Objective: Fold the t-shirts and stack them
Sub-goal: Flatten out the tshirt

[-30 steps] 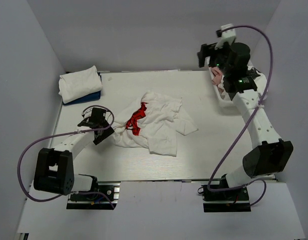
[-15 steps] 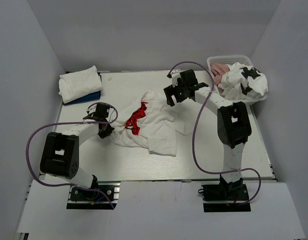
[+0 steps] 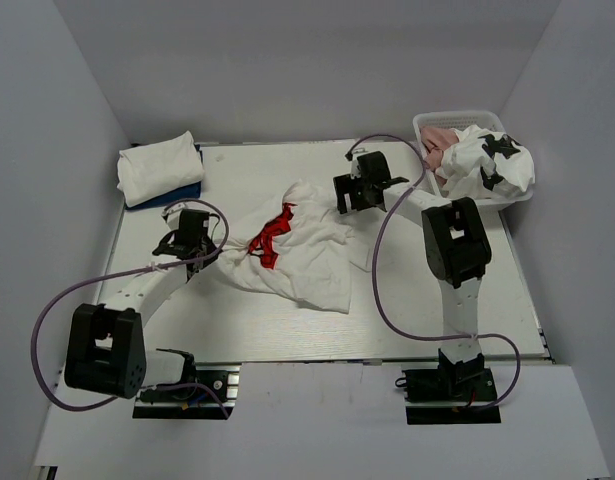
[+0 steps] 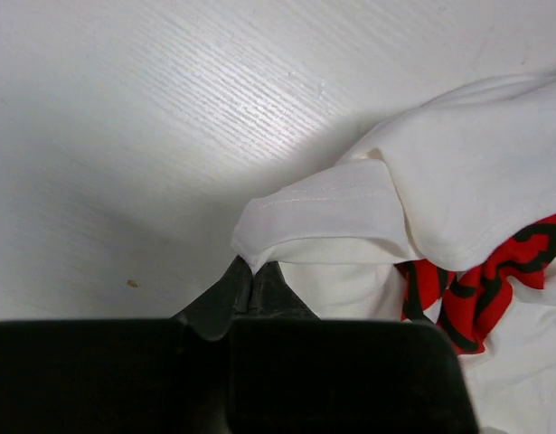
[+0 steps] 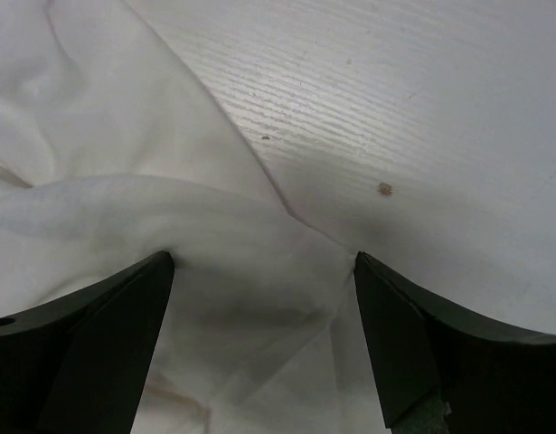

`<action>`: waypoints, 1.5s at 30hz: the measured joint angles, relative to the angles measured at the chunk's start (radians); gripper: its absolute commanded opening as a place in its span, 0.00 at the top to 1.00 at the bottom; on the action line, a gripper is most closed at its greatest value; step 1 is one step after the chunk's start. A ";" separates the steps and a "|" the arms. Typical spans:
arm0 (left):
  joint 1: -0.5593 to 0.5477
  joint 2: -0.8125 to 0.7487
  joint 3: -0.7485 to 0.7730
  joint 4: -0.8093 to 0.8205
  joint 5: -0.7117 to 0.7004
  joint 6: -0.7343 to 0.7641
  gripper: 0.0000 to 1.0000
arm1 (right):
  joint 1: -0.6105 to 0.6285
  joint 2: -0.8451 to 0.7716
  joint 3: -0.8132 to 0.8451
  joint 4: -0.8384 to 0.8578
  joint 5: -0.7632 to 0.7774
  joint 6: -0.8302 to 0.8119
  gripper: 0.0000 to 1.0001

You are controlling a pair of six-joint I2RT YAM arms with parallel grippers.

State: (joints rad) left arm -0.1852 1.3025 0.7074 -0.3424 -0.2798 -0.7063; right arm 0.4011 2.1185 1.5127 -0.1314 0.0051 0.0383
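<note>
White tee with red chest print (image 3: 299, 255) lies crumpled mid-frame on the tabletop (image 3: 437, 290). Left end effector (image 3: 212, 250) is at its left edge, jaws pinched closed on a sleeve hem; in the left wrist view the hem (image 4: 318, 203) sits right at the fingertips. Right end effector (image 3: 349, 200) is at the tee's upper right edge, jaws wide apart, straddling the cloth (image 5: 124, 163), gripping nothing. Folded white tee (image 3: 157, 165) on folded blue tee (image 3: 184, 192), upper left. White lattice basket (image 3: 457, 117), upper right, holds the pink tee (image 3: 439, 137) and the white tee with black patches (image 3: 492, 165).
</note>
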 measured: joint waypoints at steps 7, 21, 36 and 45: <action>0.000 -0.014 0.000 0.014 -0.008 0.016 1.00 | 0.005 0.040 0.002 0.031 0.003 0.054 1.00; -0.002 -0.302 0.264 -0.133 -0.074 0.056 1.00 | 0.009 -0.578 -0.154 0.125 0.166 -0.003 1.00; 0.000 -0.808 0.633 -0.253 -0.101 -0.010 1.00 | 0.006 -1.230 -0.051 0.094 0.204 -0.048 1.00; 0.002 -0.534 0.478 -0.512 -0.259 -0.249 0.87 | -0.006 -1.038 -0.170 0.103 0.358 0.039 1.00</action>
State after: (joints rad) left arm -0.1837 0.7685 1.1858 -0.8543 -0.5385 -0.9550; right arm 0.3954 1.0809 1.3426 -0.0280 0.3630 0.0772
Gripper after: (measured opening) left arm 0.032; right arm 0.037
